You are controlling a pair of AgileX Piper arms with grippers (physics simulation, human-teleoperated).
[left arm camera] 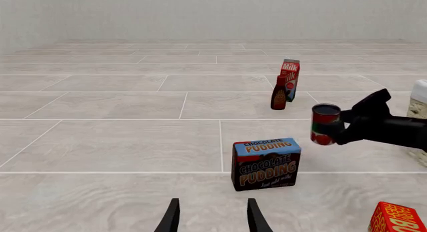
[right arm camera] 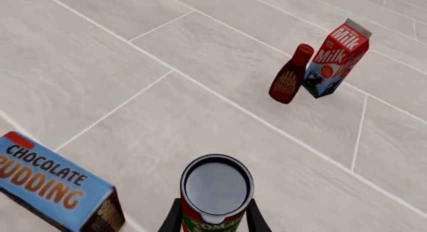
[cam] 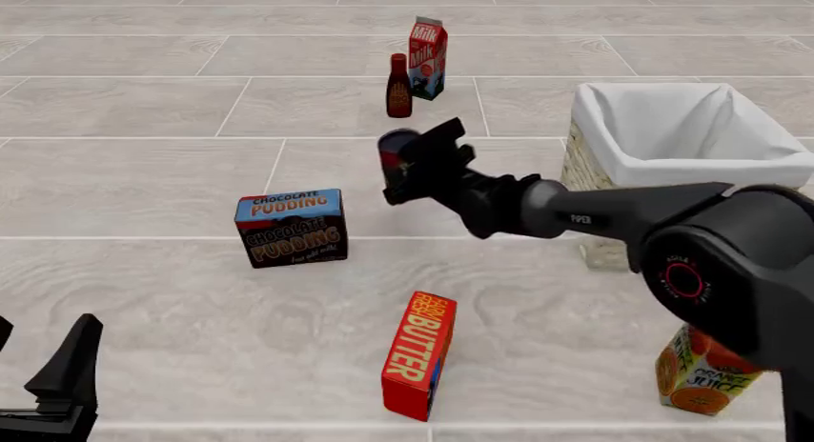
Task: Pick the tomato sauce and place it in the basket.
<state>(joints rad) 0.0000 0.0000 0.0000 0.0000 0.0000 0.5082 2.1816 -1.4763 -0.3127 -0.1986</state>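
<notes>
Left wrist view: we see our left pincer [left arm camera: 212,217] with its two dark fingers spread and nothing between them, low over the pale tiled counter [left arm camera: 107,142]. Ahead stands a blue and dark box lettered chocolate pudding [left arm camera: 265,163]. Beyond it, raised off the counter, the small red-labelled tin can of tomato sauce [left arm camera: 325,124] sits gripped in the black right pincer [left arm camera: 341,126]. Further back a dark red narrow-necked bottle [left arm camera: 279,93] stands just beside a red and blue milk carton [left arm camera: 290,79]. A red butter box [left arm camera: 397,219] shows at one edge.

Front view: we find the can [cam: 396,154] held by the right pincer [cam: 410,170] left of the large pale wicker basket with white cloth lining [cam: 636,166], apart from it and outside it. The pudding box [cam: 292,227] stands lower left of the can, the butter box [cam: 420,354] nearer us, an orange juice carton [cam: 697,371] at lower right. The left pincer [cam: 57,385] waits at the bottom left corner.

Right wrist view: we look down on the can's grey metal top [right arm camera: 216,187], with the fingers [right arm camera: 175,217] pressed against both sides of its label. The pudding box [right arm camera: 53,184] lies near, the bottle [right arm camera: 289,75] and milk carton [right arm camera: 335,59] well beyond.
</notes>
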